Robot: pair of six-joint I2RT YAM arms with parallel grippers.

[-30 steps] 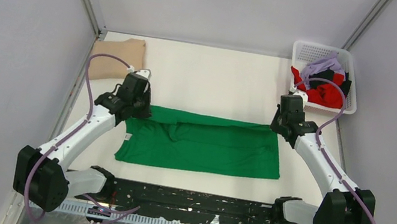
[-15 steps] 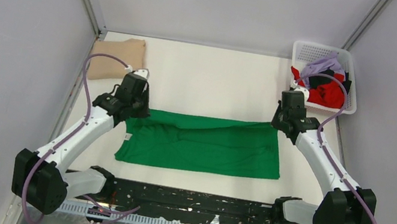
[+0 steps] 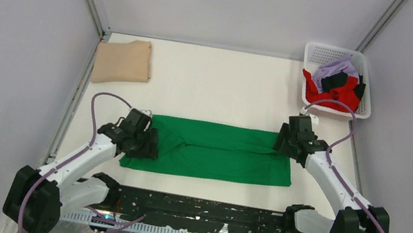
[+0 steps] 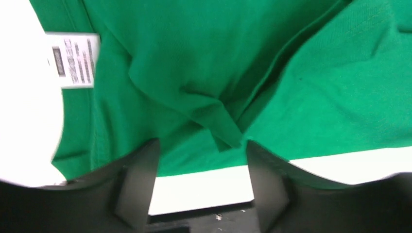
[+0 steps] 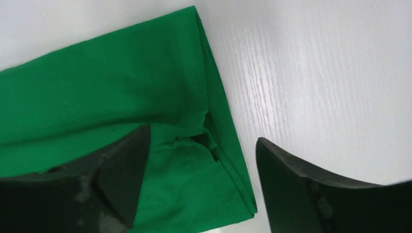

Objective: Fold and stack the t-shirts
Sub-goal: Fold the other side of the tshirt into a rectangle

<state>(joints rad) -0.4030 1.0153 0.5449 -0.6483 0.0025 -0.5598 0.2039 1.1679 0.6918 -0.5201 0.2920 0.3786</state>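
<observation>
Top external view: the white counter [image 3: 222, 81] carries all work items. The green t-shirt [image 3: 223, 154] lies near the front edge between the two arms, folded lengthwise into a long flat band with a ridge along its middle. Judged status — first fold done; crosswise folds and stacking remain. The tan t-shirt [image 3: 122, 61] lies folded at the far left corner, well apart from the green one, and appears to be the base of the stack. The white lattice basket [image 3: 368, 86] at the far right corner holds a red t-shirt [image 3: 336, 100], a lilac t-shirt [image 3: 336, 67] and a black t-shirt [image 3: 338, 81], all unfolded. The left tool [image 4: 201, 165] stands partly open over the band's left end, holding nothing. The right tool [image 5: 201, 165] stands wide over the right end, likewise empty. No item lies between band and tan t-shirt — both arms overhang the cloth. The neck label [image 4: 73, 59] shows white at the collar.
</observation>
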